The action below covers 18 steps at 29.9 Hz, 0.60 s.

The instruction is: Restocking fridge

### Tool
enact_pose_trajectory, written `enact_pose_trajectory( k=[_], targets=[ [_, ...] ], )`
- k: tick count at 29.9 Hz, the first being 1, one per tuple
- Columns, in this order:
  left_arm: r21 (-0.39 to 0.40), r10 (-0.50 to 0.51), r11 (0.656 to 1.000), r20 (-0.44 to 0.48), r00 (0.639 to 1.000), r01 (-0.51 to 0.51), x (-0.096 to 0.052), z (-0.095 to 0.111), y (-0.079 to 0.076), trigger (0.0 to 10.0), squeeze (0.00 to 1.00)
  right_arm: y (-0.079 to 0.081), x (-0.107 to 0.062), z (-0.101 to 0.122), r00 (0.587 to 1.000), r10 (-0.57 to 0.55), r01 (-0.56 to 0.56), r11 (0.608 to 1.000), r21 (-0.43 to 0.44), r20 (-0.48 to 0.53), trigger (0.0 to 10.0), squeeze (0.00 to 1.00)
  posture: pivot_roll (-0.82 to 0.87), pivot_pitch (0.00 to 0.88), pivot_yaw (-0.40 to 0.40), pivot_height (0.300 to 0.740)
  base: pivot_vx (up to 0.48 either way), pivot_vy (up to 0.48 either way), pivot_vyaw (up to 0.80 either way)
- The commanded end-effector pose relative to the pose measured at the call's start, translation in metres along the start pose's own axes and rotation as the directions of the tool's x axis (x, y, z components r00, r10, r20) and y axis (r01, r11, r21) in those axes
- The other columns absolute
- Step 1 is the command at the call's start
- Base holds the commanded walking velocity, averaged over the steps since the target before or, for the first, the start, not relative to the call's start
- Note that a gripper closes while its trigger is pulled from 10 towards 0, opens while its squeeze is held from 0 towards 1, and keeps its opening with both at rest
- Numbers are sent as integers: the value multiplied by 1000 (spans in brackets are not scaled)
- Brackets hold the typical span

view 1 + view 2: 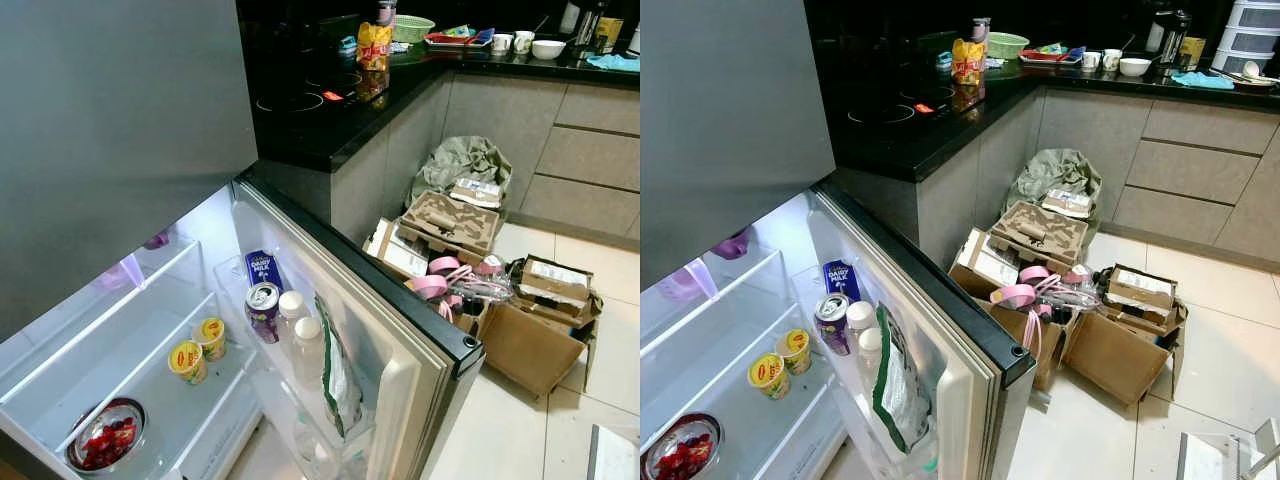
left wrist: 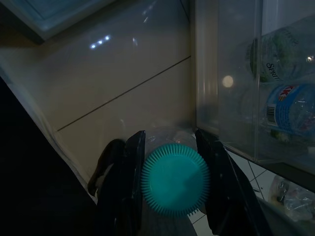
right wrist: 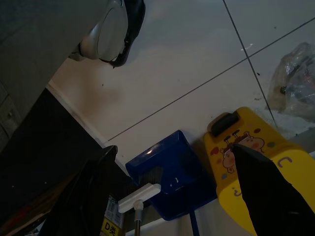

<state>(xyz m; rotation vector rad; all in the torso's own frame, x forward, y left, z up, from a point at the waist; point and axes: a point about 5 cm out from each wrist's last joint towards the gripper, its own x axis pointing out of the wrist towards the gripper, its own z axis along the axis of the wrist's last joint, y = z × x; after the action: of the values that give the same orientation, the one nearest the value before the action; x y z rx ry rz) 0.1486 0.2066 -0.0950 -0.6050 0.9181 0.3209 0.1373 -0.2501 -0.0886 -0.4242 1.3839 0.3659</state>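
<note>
My left gripper (image 2: 170,136) is shut on a clear bottle with a ribbed teal cap (image 2: 174,179), low over the tiled floor beside the fridge door's clear bottom bin (image 2: 231,98), which holds plastic bottles (image 2: 290,110). The right gripper (image 3: 174,147) is open, with nothing between its fingers, above the floor. The fridge (image 1: 120,340) stands open. Its door shelf (image 1: 300,390) carries a blue milk carton (image 1: 263,270), a purple can (image 1: 263,310), two white-capped bottles (image 1: 292,308) and a green packet (image 1: 338,378). Two yellow cups (image 1: 190,360) and a steel bowl of red fruit (image 1: 105,435) sit on the inner shelves.
Open cardboard boxes with pink tape rolls (image 1: 500,310) and a bag (image 1: 460,165) crowd the floor to the right of the door. A black counter (image 1: 320,120) runs behind, holding a yellow snack bag (image 1: 373,45). A blue dustpan (image 3: 170,174) and a yellow stool (image 3: 246,167) lie under my right gripper.
</note>
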Motion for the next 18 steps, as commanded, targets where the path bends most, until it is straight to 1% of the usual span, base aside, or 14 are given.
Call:
enact_pose_trajectory(
  k=[1,4,9,15,18],
  targets=[
    [4,19,1000,-40,999,-18,-3,-7,8,10000,0,3,1,0,1000,9,-9,1000,6,4,10000,0,-84,0,-1,740,0,0,0],
    [3,25,1000,-38,999,-25,-4,-5,12,10000,0,3,1,0,1000,12,-12,1000,14,13,10000,0,-84,0,-1,740,0,0,0],
    [3,27,1000,-39,999,-27,-5,-5,14,10000,0,3,1,1,1000,14,-14,1000,15,15,10000,0,-84,0,-1,740,0,0,0],
    [4,17,1000,-50,999,-16,-3,-11,5,10000,0,3,1,1,1000,15,-15,1000,21,21,10000,0,-88,0,2,740,0,0,0],
    [5,16,1000,-52,999,-15,-2,-12,4,10000,0,3,1,1,1000,14,-15,1000,25,26,10000,0,-88,0,2,740,0,0,0]
  ],
)
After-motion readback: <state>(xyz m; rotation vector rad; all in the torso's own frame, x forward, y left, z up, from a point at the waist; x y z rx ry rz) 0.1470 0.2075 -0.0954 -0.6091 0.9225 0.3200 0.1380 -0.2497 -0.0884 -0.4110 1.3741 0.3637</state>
